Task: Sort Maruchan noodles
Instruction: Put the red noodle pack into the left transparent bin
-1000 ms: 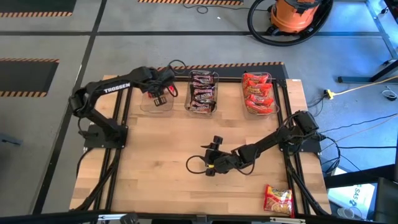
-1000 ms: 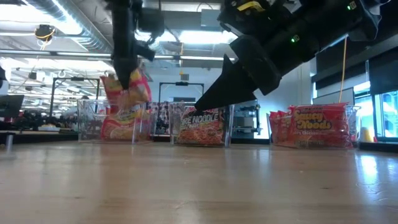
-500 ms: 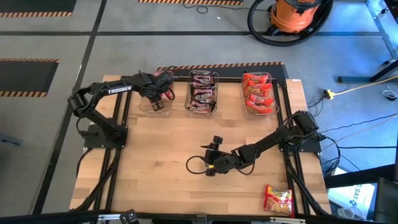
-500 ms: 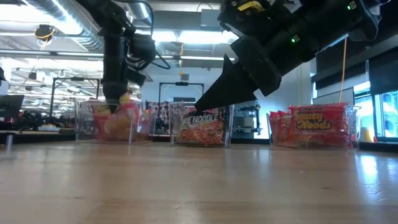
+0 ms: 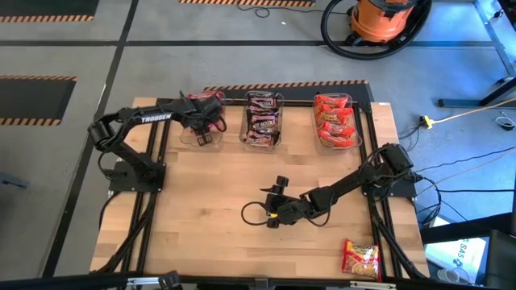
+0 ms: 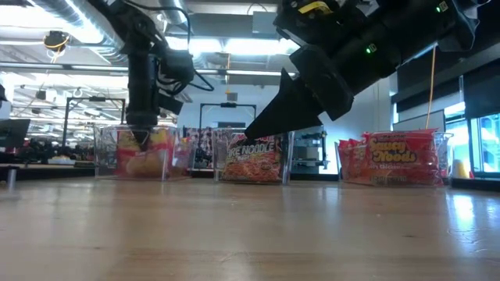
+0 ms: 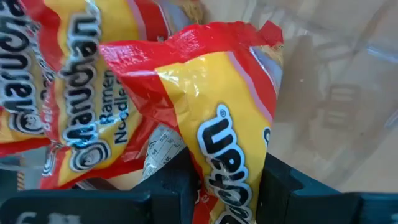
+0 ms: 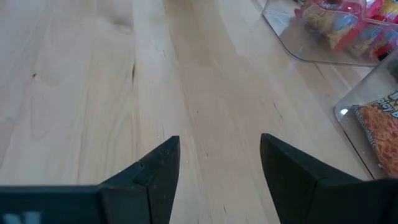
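My left gripper (image 6: 141, 134) reaches down into the clear left tub (image 5: 201, 130) at the table's far side, shut on a red-and-yellow Maruchan noodles packet (image 7: 211, 93). A second packet of the same kind (image 7: 56, 93) lies in that tub beside it. The middle tub (image 5: 264, 119) holds dark packets and the right tub (image 5: 336, 121) holds red ones. One red-orange packet (image 5: 361, 258) lies flat near the table's near right corner. My right gripper (image 8: 217, 146) hangs open above the bare middle of the table, with nothing between its fingers. My left gripper pinches one end of the red-and-yellow packet (image 7: 231, 186) between its two fingers (image 7: 168, 183). The fingers come from above, slanting steeply down. The packet reaches below the fingers inside the tub, creased and bent; whether its lower end rests on the tub's floor I cannot tell.
The three clear tubs stand in a row along the table's far edge. The right arm (image 5: 339, 189) stretches from the right side across the middle of the wooden tabletop (image 5: 201, 209). A dark cable loops beside the right gripper (image 5: 251, 213).
My left gripper has gone down into the left tub with the packet. The packet, held above the tub's rim a second ago, now sits inside the tub's walls. The right arm has kept still.
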Robot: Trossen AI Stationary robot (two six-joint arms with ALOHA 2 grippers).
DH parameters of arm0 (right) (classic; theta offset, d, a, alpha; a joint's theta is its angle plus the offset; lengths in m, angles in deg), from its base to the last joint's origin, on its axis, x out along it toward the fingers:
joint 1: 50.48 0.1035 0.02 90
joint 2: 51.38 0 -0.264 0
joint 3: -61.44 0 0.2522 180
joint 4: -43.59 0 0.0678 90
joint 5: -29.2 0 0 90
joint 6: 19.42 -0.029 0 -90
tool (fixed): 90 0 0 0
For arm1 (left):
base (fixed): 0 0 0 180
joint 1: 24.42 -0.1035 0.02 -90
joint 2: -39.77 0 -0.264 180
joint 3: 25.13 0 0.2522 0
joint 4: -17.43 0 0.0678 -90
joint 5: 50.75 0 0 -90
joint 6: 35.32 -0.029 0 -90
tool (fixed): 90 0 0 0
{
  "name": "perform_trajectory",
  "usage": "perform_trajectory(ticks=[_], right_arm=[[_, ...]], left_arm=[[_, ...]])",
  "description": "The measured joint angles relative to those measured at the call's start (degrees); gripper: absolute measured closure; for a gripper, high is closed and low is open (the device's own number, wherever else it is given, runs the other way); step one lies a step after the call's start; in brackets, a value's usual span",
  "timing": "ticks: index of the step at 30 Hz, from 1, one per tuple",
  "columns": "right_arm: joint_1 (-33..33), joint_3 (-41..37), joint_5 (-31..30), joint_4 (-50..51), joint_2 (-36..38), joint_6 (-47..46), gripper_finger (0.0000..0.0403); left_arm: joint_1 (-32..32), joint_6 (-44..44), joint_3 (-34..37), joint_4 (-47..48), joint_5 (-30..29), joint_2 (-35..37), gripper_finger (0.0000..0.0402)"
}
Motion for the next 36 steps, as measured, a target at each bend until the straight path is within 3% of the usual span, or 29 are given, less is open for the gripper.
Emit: perform_trajectory(ticks=[8, 14, 17, 25, 32, 36], right_arm=[[0.00, 0.00, 0.00, -0.02, 0.00, 0.00, 0.0204], [0.00, 0.00, 0.02, -0.02, 0.00, 0.02, 0.0204], [0.00, 0.00, 0.40, -0.02, 0.00, 0.03, 0.0204], [0.00, -0.02, 0.58, -0.02, 0.02, 0.44, 0.0204], [0.00, -0.02, 1.68, -0.44, 0.04, -1.00, 0.0204], [-0.01, -0.03, 8.18, 0.59, 0.37, -0.88, 0.0204]], left_arm=[[-0.38, -0.89, -1.42, -0.34, 0.71, -0.02, 0.0283], [-1.84, -1.44, -1.46, -2.33, 0.56, -0.02, 0.0231], [-2.18, -1.38, -1.47, -4.14, -2.27, -0.02, 0.0214], [-0.86, -0.51, -1.47, -4.16, -4.21, 0.85, 0.0209], [2.63, 1.86, -1.49, -2.86, -6.48, 7.49, 0.0209], [5.75, 5.36, -1.53, -2.20, -6.41, 13.13, 0.0209]])
